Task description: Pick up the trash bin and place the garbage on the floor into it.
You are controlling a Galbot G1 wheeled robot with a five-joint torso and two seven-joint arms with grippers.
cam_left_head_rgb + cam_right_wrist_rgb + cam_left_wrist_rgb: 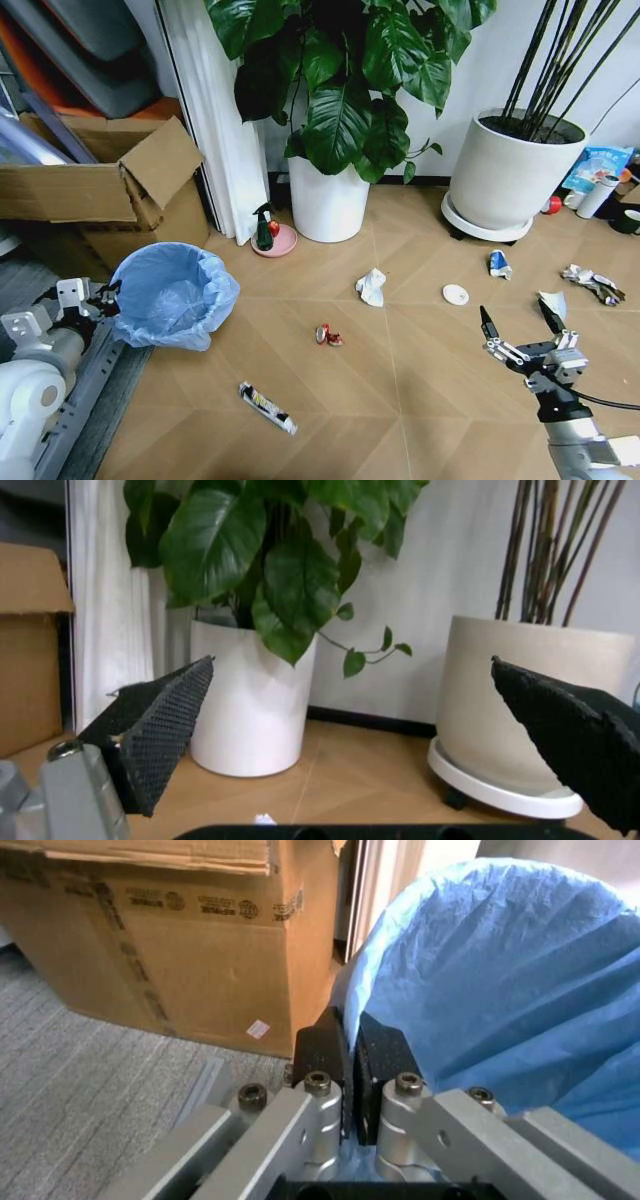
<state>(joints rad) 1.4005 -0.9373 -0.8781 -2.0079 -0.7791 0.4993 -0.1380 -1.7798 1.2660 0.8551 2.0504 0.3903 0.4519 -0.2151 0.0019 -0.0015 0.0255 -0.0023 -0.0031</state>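
Observation:
The trash bin (172, 296), lined with a crinkly light-blue bag (500, 982), stands at the left where the floor (400, 400) meets grey carpet. My left gripper (106, 293) (348, 1036) is shut on its rim, pinching the bag. The garbage lies scattered: crumpled white paper (371, 286), a white disc (455, 294), a red wrapper (327, 336), a blue-white wrapper (499, 264), a dark crushed wrapper (267, 407) and a crumpled piece (592, 283). At the lower right my right gripper (515, 321) (352, 666) hangs open above the floor, holding nothing, close to a pale scrap (552, 303).
Two large white plant pots (329, 200) (510, 175) stand along the back wall. A green spray bottle (264, 229) sits on a pink dish. Cardboard boxes (110, 185) (170, 937) stand behind the bin. Grey carpet (90, 1087) lies at the left.

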